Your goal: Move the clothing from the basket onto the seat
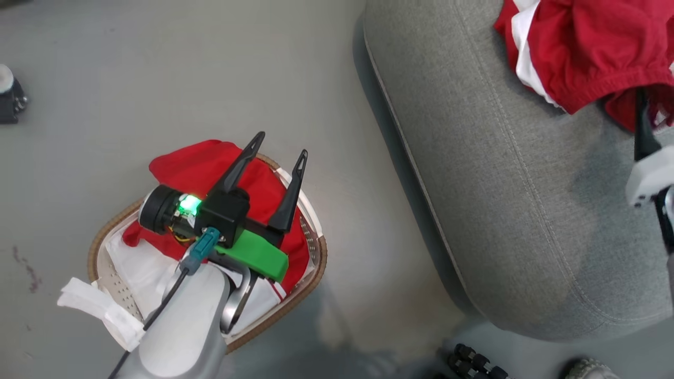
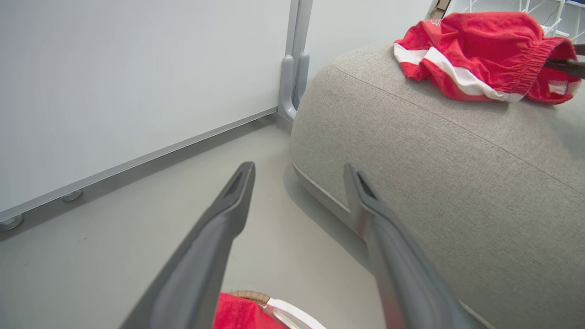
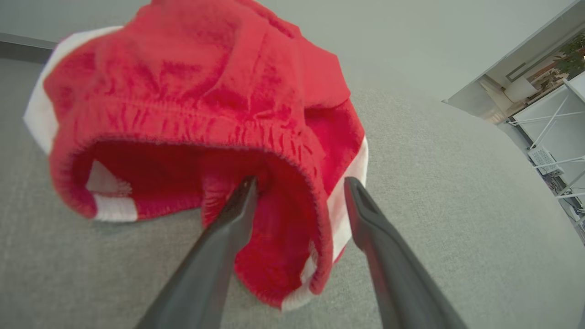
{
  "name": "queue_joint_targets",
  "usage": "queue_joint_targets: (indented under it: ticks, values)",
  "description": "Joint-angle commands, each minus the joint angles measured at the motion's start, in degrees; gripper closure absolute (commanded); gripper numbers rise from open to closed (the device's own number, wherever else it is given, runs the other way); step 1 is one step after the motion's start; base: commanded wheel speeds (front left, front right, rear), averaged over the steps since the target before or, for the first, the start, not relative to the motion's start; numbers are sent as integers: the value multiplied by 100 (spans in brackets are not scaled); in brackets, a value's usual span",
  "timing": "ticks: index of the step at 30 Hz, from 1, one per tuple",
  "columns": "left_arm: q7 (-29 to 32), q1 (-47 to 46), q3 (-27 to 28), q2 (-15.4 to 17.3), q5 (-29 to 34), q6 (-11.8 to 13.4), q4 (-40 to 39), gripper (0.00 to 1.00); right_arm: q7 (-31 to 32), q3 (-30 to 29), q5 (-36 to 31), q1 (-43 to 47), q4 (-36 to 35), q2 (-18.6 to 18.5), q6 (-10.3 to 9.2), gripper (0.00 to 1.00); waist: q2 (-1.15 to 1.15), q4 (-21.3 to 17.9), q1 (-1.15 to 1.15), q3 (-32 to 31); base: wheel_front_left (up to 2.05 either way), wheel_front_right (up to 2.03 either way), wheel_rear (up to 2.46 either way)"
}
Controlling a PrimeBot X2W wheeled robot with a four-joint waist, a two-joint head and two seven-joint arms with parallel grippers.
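A red garment (image 1: 195,163) with white trim lies in the basket (image 1: 322,252), draped over its far rim. My left gripper (image 1: 282,143) hovers open just above it, empty, pointing toward the seat (image 1: 500,184). The left wrist view has that gripper (image 2: 299,168) over the basket rim (image 2: 249,296) and a bit of the red garment (image 2: 233,315). Red shorts (image 1: 584,47) with white stripes rest on the seat. My right gripper (image 3: 301,180) is open; its fingers straddle the elastic waistband of the shorts (image 3: 183,91), one inside the opening.
A white sheet (image 1: 137,268) lines the basket. A dark device (image 1: 10,100) sits on the floor at the far left. Dark wheels (image 1: 474,363) show at the bottom. A white panel on a metal foot (image 2: 292,82) stands beyond the seat (image 2: 434,160).
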Motion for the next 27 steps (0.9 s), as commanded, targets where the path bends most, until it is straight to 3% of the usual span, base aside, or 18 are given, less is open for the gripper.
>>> queue_joint_targets:
  ticks: [1,7,15,27]
  values:
    - [4,106,41,-14,-39,-11,32,0,-1,-76,48,273,-89,44,-10,0,0,-26,-1,-258,0,0,0]
    - [4,380,250,-168,-1,-12,124,0,-1,-217,128,1039,-475,236,-10,0,0,58,-1,-746,0,0,0]
    - [4,897,822,-352,49,20,171,0,-1,165,410,1484,-1194,513,-10,0,0,283,-1,-1398,0,0,0]
    - [4,1492,1568,-527,173,174,277,0,-1,949,1020,1695,-1458,810,-9,0,0,1206,-1,-2181,0,0,0]
